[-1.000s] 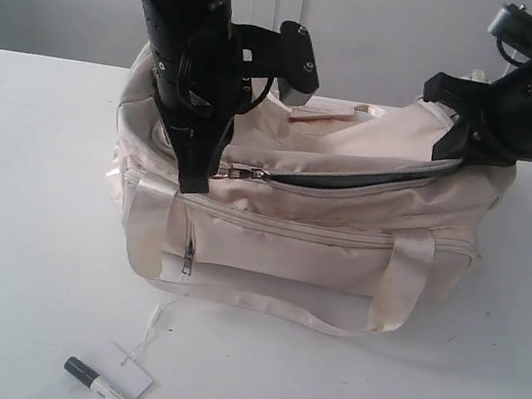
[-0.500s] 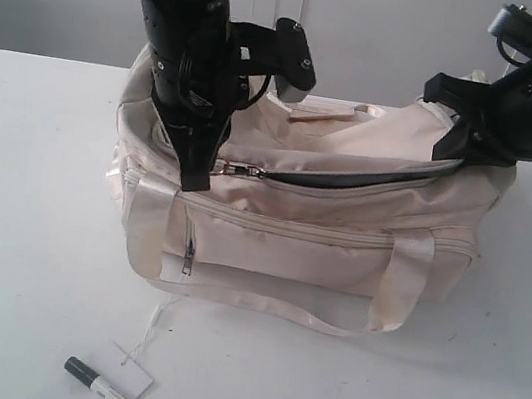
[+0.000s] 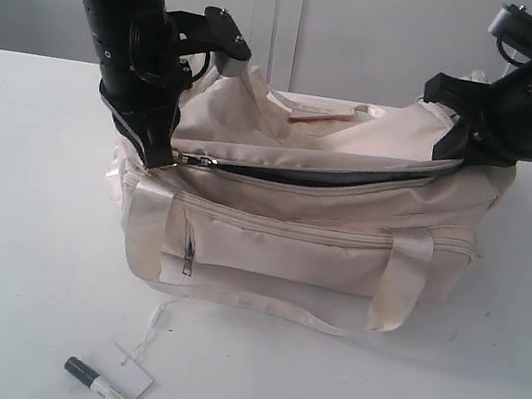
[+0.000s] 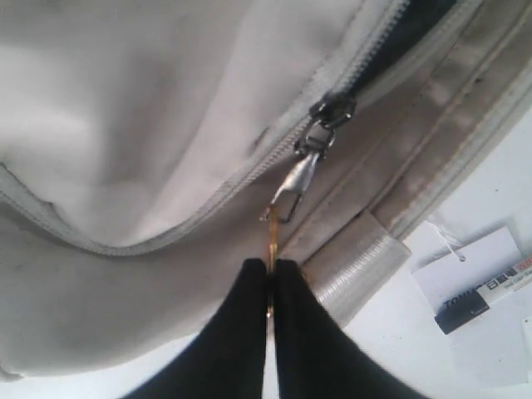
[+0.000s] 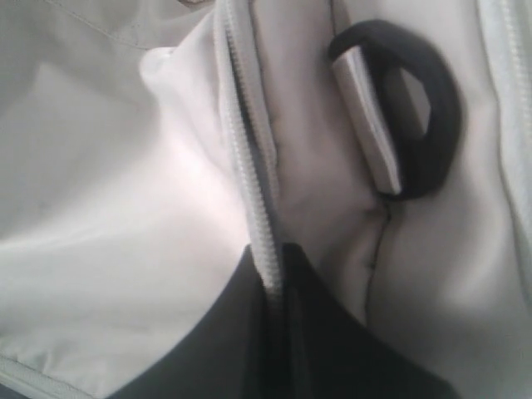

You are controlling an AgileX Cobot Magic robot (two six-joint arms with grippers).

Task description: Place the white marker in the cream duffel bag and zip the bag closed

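Note:
The cream duffel bag (image 3: pixel 319 248) stands in the middle of the white table. Its top zip is open along most of its length, showing dark lining. My left gripper (image 3: pixel 163 158) is at the bag's left end, shut on the metal zipper pull (image 4: pixel 293 187); its fingers (image 4: pixel 241 307) pinch the gold tip of the pull. At the bag's right end my right gripper (image 3: pixel 455 146) is shut on the zipper edge (image 5: pixel 249 199) of the bag. The white marker (image 3: pixel 109 392), with its dark cap, lies on the table in front of the bag, apart from both grippers.
A white paper hang tag (image 3: pixel 131 370) on a string lies next to the marker. A black end ring (image 5: pixel 432 108) sits beside the right gripper. The shiny front handle (image 3: pixel 328 321) droops onto the table (image 3: pixel 19 221). A white wall stands behind.
My left gripper has moved left along the bag top with the zipper pull, and the dark opening has grown longer. The right gripper and the marker have not moved.

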